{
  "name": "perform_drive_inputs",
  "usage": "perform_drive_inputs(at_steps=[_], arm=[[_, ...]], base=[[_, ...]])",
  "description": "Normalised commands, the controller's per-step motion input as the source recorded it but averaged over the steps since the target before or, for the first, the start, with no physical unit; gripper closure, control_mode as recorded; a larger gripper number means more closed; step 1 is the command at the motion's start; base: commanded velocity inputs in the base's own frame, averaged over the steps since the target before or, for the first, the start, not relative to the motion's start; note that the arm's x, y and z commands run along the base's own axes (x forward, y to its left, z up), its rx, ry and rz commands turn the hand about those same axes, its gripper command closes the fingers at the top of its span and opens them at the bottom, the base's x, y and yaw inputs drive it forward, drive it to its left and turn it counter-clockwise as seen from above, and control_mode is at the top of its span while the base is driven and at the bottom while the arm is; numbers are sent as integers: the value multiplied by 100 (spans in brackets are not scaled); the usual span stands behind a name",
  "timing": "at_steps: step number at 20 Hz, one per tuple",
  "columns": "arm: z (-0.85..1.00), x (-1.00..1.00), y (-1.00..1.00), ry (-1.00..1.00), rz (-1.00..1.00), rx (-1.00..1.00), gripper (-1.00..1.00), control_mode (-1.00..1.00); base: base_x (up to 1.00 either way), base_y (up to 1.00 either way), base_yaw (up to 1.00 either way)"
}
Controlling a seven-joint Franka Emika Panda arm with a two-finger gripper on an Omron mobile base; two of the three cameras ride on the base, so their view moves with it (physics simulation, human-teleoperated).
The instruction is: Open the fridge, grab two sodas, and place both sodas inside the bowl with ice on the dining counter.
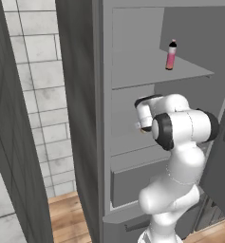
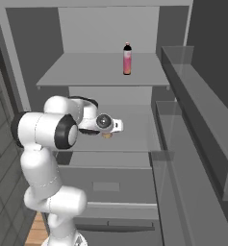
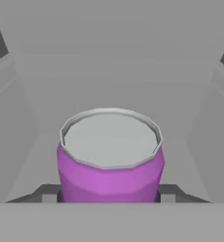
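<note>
Purple-pink can (image 3: 110,158): stands upright on the middle shelf (image 2: 134,129) of the open fridge (image 2: 110,29), directly in front of the hand camera, silver top facing up. In the right base view a small tan bit of it (image 2: 106,135) shows under the wrist. No label or writing readable on it.

Gripper (image 3: 110,194): 1 dark finger tip (image 3: 49,191) to each side of the can's base, close against its sides, so the jaws stand at about can width. Whether they actually press the can, cannot tell. From the base views the hand (image 2: 108,124) reaches level into the middle compartment.

Pink bottle (image 2: 127,59): slim, black cap, upright on the upper shelf (image 2: 86,72), toward its right half, well apart from the can, 1 shelf above. Label not legible.

Fridge interior: matte grey walls, flat grey shelves, a lower drawer (image 2: 106,185) below the middle shelf. The open door (image 2: 197,158) stands to the right with 3 translucent grey door bins.

Room: pale grey tiled wall (image 1: 42,95) to the left of the fridge, wood-plank floor (image 1: 69,218) below it, a dark panel (image 1: 9,142) at the far left of the left base view.
</note>
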Motion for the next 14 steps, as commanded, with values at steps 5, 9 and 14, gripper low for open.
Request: perform_drive_inputs(at_steps=[5,9,14], arm=[[25,-46,5,0,0,0,100,-100],[59,-32,5,6,0,0,100,-100],[61,-29,12,20,-3,-8,100,-100]], base=[[0,0,0],[0,0,0],[0,0,0]])
